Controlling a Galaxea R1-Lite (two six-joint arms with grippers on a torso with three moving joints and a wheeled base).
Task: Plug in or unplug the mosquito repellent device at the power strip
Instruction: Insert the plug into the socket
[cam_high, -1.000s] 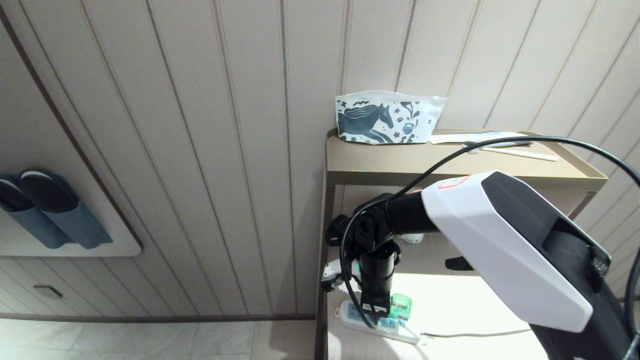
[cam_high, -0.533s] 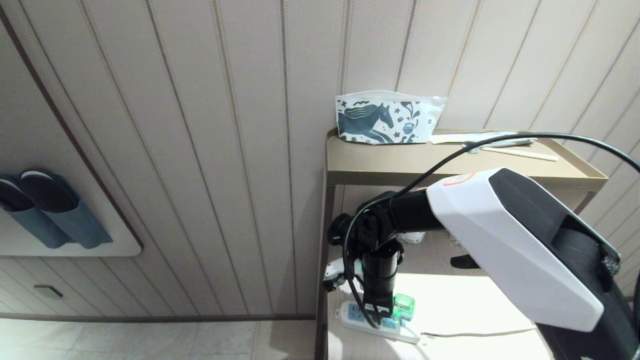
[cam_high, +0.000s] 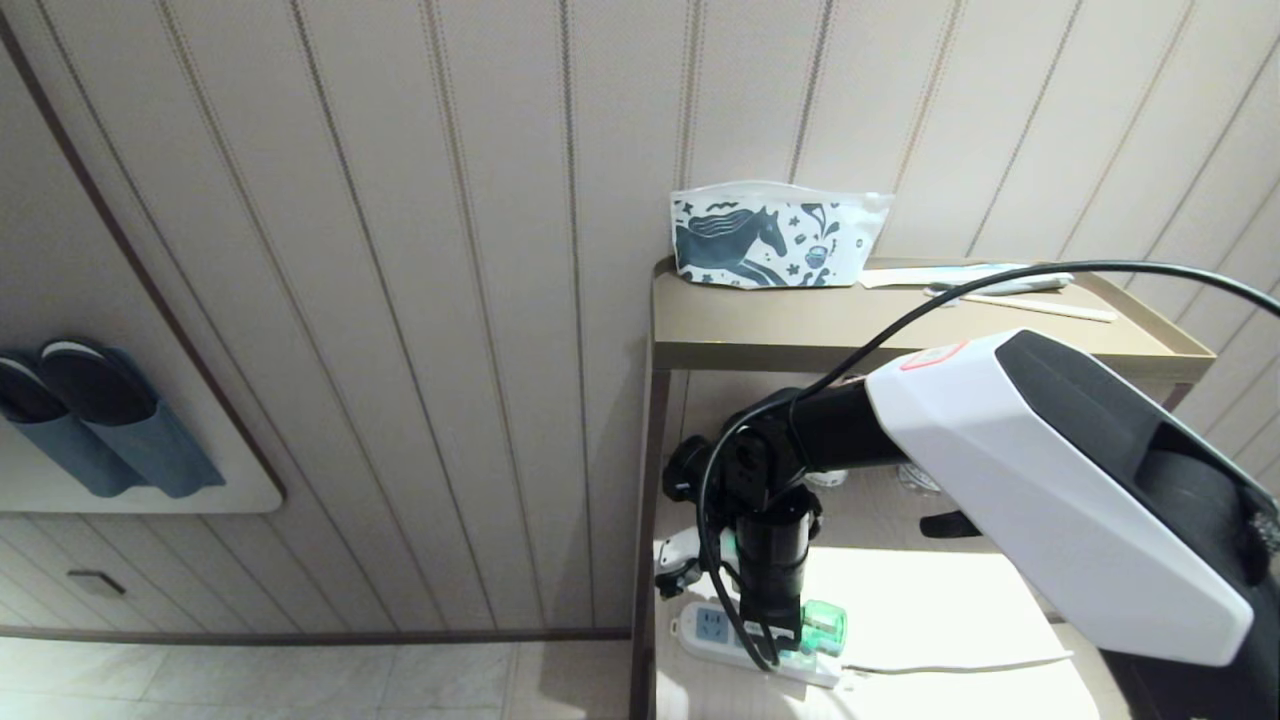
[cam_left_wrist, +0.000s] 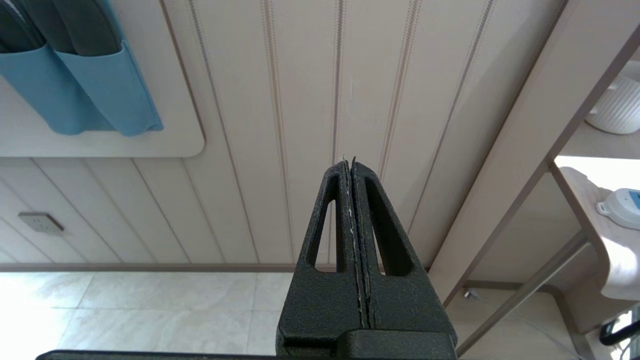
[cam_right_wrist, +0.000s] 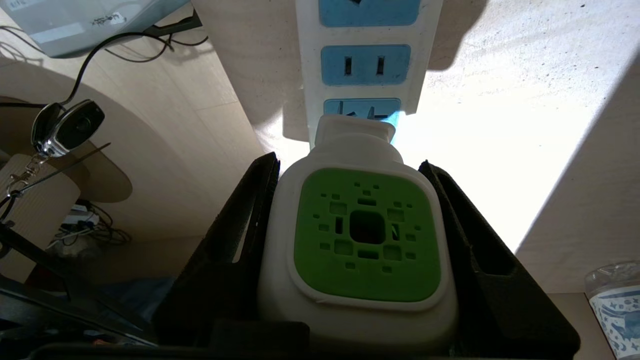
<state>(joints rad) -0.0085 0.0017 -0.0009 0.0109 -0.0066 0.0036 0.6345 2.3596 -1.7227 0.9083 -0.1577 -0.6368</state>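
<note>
The mosquito repellent device (cam_right_wrist: 357, 245) and power strip (cam_right_wrist: 367, 55) show no readable writing.

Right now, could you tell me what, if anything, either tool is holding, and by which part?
The right tool holds the mosquito repellent device by the two sides of its white head, at the power strip. The left tool is shut on nothing.

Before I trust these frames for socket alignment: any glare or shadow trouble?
Right wrist view: shelf surface beside the power strip is blown out white; mosquito repellent device stays readable. Head view: same bright patch, right arm's shadow across it. Left wrist view: unevenly lit, with blown-out patches on the shelf and floor.
</note>
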